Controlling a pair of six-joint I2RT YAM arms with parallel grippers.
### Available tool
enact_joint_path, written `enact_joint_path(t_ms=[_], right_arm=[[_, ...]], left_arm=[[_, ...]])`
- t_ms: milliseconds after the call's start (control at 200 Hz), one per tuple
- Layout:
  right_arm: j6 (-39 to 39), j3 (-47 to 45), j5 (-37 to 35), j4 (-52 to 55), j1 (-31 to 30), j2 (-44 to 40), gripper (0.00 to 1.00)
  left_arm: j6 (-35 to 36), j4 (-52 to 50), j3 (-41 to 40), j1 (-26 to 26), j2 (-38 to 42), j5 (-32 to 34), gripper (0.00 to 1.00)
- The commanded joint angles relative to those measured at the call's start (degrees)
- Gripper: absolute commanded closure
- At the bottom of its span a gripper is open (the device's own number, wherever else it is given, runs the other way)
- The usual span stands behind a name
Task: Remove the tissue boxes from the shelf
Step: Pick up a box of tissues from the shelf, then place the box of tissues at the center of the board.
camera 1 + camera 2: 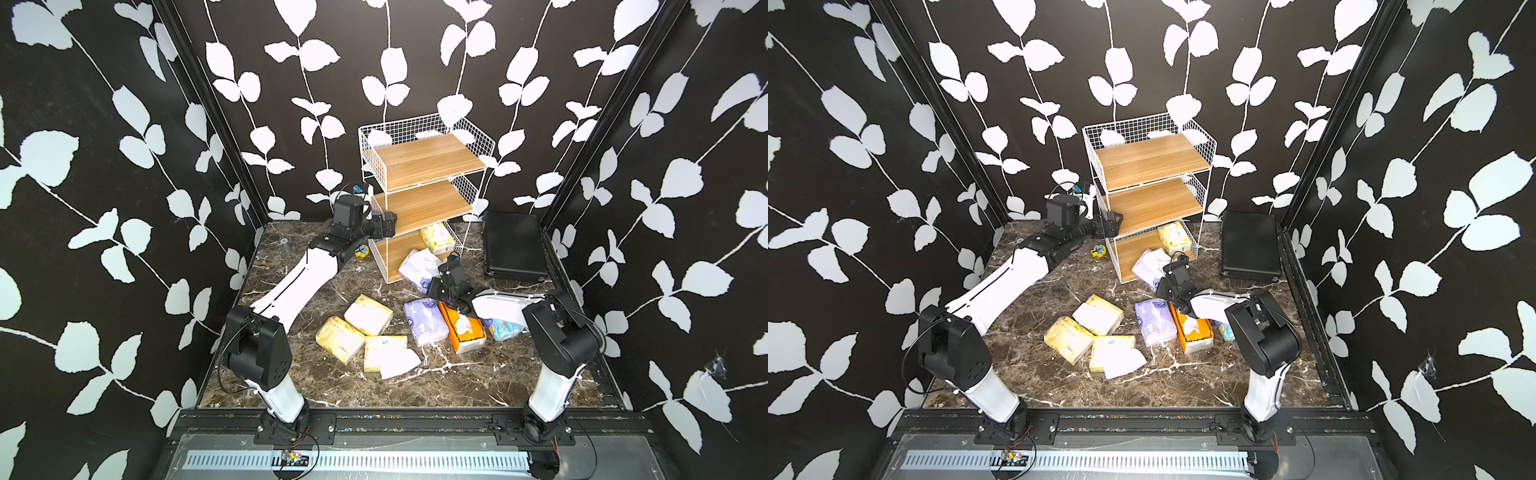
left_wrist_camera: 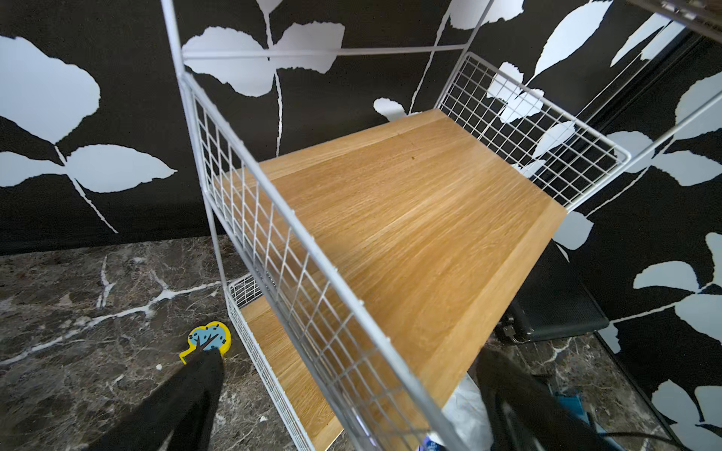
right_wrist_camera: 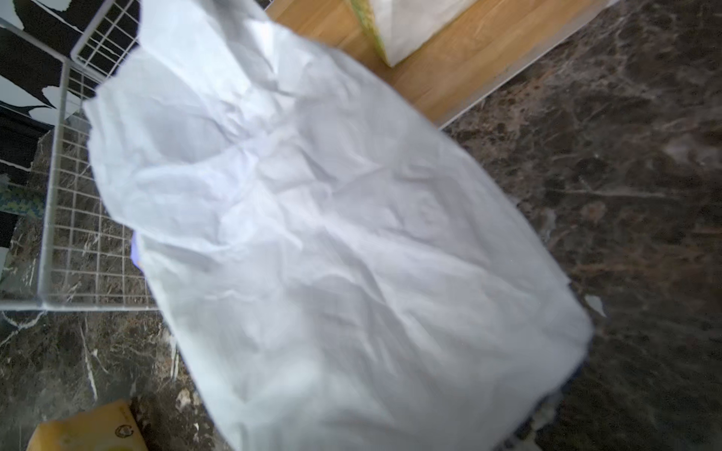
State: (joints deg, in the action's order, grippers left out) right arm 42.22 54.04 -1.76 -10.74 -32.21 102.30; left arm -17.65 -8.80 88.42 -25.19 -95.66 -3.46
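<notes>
The right tool [image 1: 436, 282] is pressed together, low down just in front of the shelf [image 1: 428, 160]. From its wrist view a crumpled white tissue sheet [image 3: 332, 234] fills nearly everything and hides the tips, so I cannot tell whether the sheet is pinched. That tool sits right at a lilac pack [image 1: 415, 268] lying at the front edge of the shelf's lowest board. Whether the pack rests on the board or on the desk [image 1: 457, 382] I cannot make out.

The left tool [image 1: 390, 222] is spread wide at the shelf's front corner on the left arm's side, level with the middle board. In its wrist view, one finger [image 2: 187, 390] shows outside the wire grid.

On the lowest board, towards the back, sits a pale yellow pack [image 1: 437, 237]. The two upper boards are bare wood.

Well in front of the shelf, on the desk, lie three yellow packs [image 1: 368, 313], close together. Beside them are a second lilac pack [image 1: 424, 322], an orange-and-white box [image 1: 463, 328] and a light blue pack [image 1: 503, 330] partly under the right arm.

A flat black ribbed case [image 1: 513, 245] lies beside the shelf on the right arm's side. A tiny yellow-blue object [image 1: 361, 250] lies on the desk just beside the shelf's foot, under the left arm.
</notes>
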Motion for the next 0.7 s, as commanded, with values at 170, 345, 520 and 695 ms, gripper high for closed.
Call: enact_joint_path(t_ms=[170,345,520,695], right_arm=[[-9.7,-7.0,3.3,7.3,-0.5,-6.4,1.00],[-12.0,-10.9,4.0,9.2,-1.0,-10.1,1.00],[-12.6,-13.7,4.0,10.4,-1.5,-15.2,1.00],[-11.9,-12.8,4.6,10.5,-1.5,-18.9,0.64]], left_arm=[[1.9,-4.5,6.3,0.3,-3.0,0.8,0.01],[1.9,-5.0,7.5,0.3,-3.8,2.1,0.01],[2.8,-6.1,8.2,0.3,-3.7,3.0,0.01],[3.3,-6.8,6.8,0.4,-2.2,3.6,0.01]])
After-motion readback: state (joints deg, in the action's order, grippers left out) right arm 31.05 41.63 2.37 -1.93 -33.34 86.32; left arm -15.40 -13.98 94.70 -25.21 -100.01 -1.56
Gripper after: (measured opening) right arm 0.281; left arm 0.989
